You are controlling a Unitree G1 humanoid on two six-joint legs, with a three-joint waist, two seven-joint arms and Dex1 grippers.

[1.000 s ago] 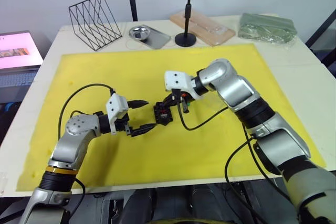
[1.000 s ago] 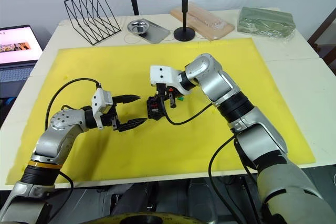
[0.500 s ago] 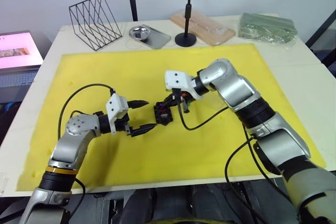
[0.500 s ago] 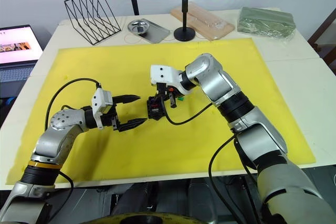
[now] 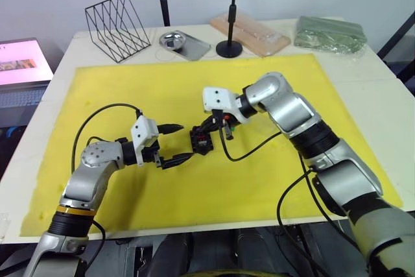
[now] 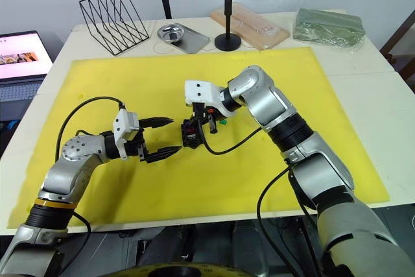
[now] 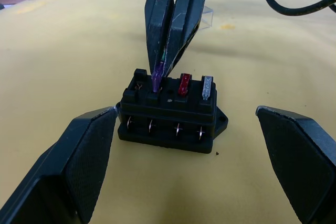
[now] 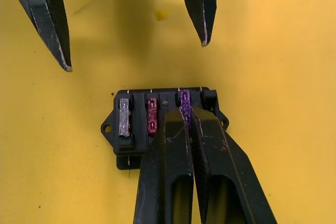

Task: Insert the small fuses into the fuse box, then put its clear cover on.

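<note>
Yellow mat (image 5: 194, 82) on a white table (image 5: 382, 95), wire rack (image 5: 117, 26), steel tray (image 5: 185, 44), black stand (image 5: 229, 47), wrapped board (image 5: 249, 32), green bag (image 5: 331, 34), laptop (image 5: 23, 63).

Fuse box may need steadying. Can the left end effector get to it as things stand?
Probably yes: the left end effector is open, flanking the fuse box, with bare mat between.

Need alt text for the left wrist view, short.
The right end effector pinches a purple blade fuse into the small black plastic fuse box, beside seated red and grey fuses. Open left end effector fingers flank the box.
</note>
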